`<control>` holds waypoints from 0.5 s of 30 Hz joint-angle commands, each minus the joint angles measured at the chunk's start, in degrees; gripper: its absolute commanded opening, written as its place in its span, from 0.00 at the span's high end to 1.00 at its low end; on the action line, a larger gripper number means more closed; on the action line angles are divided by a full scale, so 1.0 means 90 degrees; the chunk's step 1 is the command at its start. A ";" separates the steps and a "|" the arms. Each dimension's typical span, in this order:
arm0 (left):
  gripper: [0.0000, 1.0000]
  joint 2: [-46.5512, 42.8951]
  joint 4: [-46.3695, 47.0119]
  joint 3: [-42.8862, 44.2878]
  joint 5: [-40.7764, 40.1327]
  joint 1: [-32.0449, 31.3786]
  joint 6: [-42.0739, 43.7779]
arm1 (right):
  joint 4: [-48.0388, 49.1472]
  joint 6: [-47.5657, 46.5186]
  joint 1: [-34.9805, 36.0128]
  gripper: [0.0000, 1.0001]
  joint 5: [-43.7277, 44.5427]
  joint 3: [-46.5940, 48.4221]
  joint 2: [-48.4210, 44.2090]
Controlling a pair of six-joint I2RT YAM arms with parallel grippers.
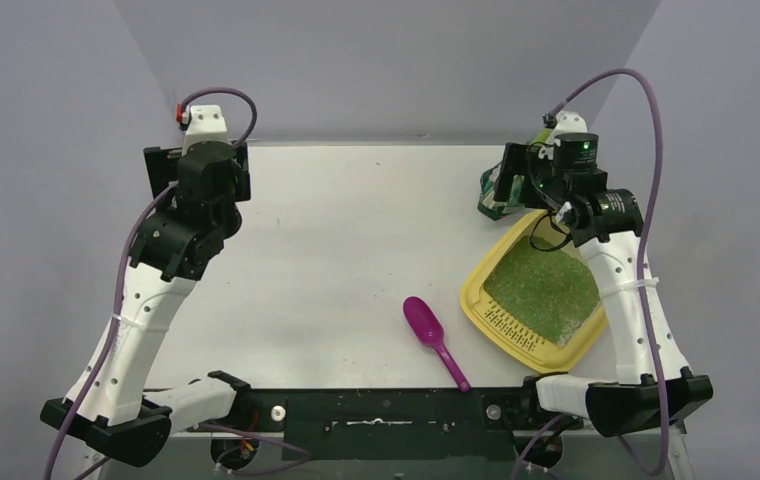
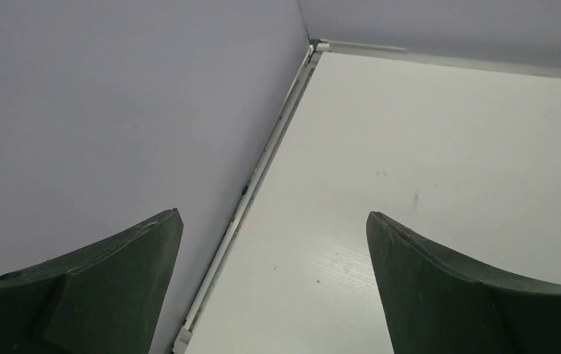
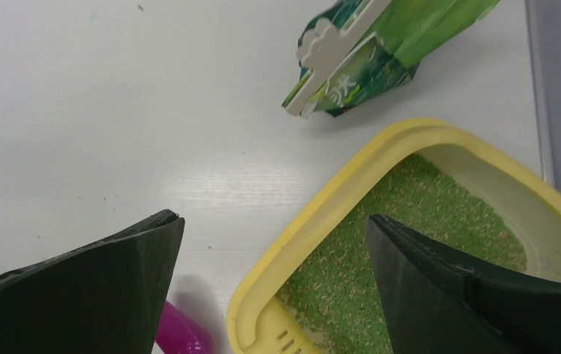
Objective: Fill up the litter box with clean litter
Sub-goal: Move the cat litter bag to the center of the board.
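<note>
litter box [image 3: 336,193] cropped, pouch [image 3: 381,51] cut off

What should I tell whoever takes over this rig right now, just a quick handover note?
Left end effector: open, empty, over the far left corner of the table.
Right end effector: open, empty, above the far end of the litter box.
Litter box: right side of the table; green litter covers its floor.
Magenta scoop lies left of the box; green bag lies behind it.
Done: filling, apparently. Left: perhaps only a top-up.
</note>
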 commanded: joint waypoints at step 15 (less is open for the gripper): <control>0.03 -0.0266 -0.0449 -0.1714 0.4611 0.1915 -0.1543 | -0.0008 0.0757 0.2323 0.00 -0.0255 -0.2397 -0.0345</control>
